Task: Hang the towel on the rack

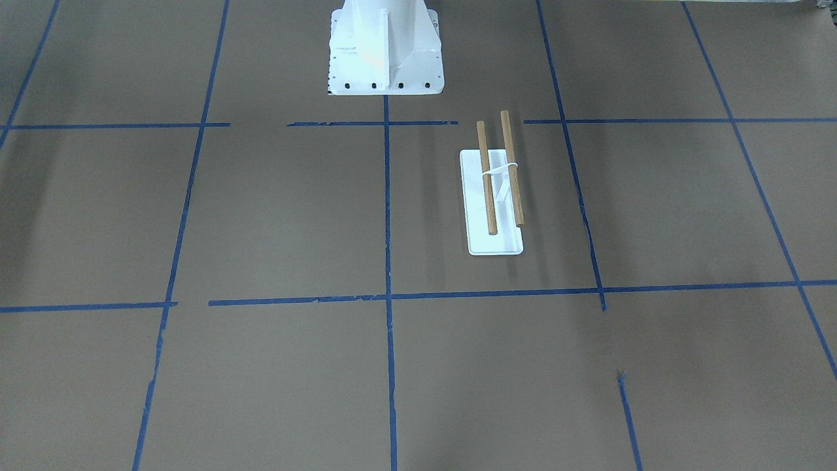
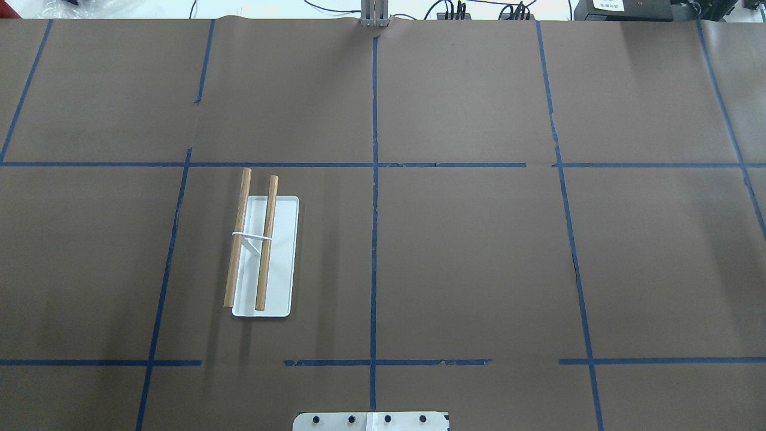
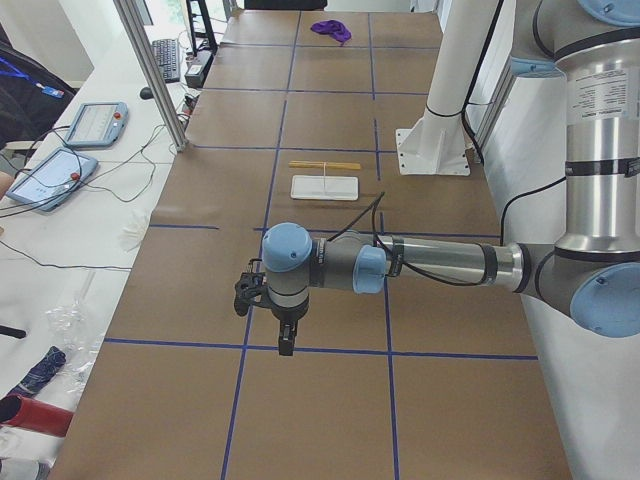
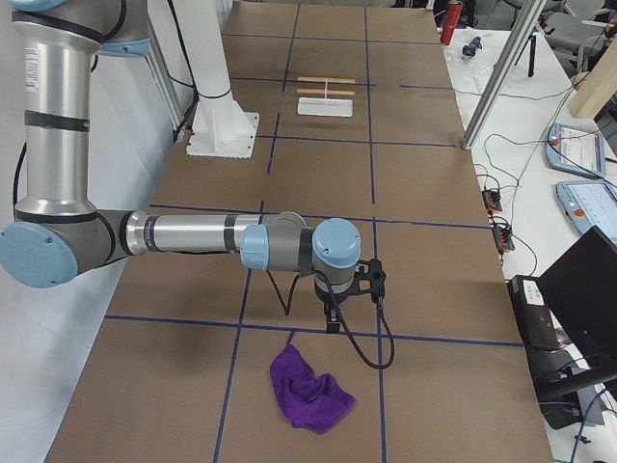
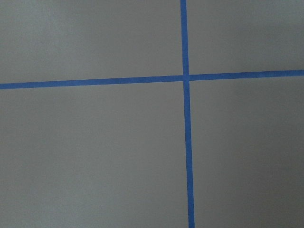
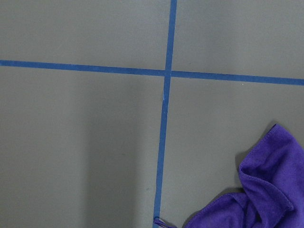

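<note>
While the towel (image 4: pixel 308 391) lies crumpled, left gripper (image 3: pixel 285 343) and right gripper (image 4: pixel 333 324) states are unclear.

The left arm (image 3: pixel 440 262) and right arm (image 4: pixel 188 234) are silver tubes with grey joints and round pale blue caps. A black cable (image 4: pixel 371 355) loops at each wrist, by the black left hand (image 3: pixel 285 345) and right hand (image 4: pixel 333 323). The white pedestal (image 1: pixel 386 52) has ribs and a row of dark bolt holes (image 1: pixel 374 86).
</note>
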Available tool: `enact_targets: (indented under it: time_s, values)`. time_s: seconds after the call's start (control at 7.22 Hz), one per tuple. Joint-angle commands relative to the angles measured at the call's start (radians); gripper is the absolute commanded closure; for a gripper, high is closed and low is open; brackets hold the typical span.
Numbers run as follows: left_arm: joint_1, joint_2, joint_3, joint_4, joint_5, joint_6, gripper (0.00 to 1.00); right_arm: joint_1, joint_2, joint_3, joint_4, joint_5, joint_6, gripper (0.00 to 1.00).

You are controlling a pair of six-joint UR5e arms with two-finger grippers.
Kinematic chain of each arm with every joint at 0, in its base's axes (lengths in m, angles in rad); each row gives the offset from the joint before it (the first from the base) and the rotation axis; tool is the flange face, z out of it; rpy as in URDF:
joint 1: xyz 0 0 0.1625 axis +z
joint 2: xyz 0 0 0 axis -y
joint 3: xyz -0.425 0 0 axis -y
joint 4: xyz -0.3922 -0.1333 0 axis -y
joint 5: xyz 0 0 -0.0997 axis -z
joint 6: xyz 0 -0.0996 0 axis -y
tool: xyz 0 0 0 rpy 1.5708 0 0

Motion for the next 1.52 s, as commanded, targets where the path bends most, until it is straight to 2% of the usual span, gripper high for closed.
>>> enact_targets:
  time_s: [0.0,0.55,0.69,0.83,0.97,1.11,1.39]
  values:
    - [0.001,-0.002,-0.009,0.0,0.0,-0.002,0.0,0.0,0.014,0.008,0.0,0.0,0.0,0.0]
    - [-0.001,-0.011,-0.028,0.0,-0.003,-0.002,0.0,-0.034,0.046,-0.049,-0.002,-0.014,0.012,0.0]
    - [-0.001,-0.009,-0.044,0.001,-0.002,-0.003,0.0,-0.034,0.048,-0.152,0.006,-0.009,0.015,0.0]
    - [-0.001,-0.011,-0.051,0.002,0.0,-0.003,0.0,-0.034,0.053,-0.275,0.166,-0.011,0.014,0.0]
    - [-0.001,-0.011,-0.06,0.002,0.0,-0.003,0.0,-0.034,0.054,-0.44,0.404,-0.012,0.018,0.0]
    - [-0.002,-0.009,-0.074,0.003,-0.002,-0.003,0.0,-0.034,0.062,-0.51,0.508,-0.012,0.038,0.0]
    - [-0.002,-0.011,-0.084,0.005,0.0,-0.003,0.0,-0.034,0.056,-0.576,0.541,-0.029,0.045,0.0]
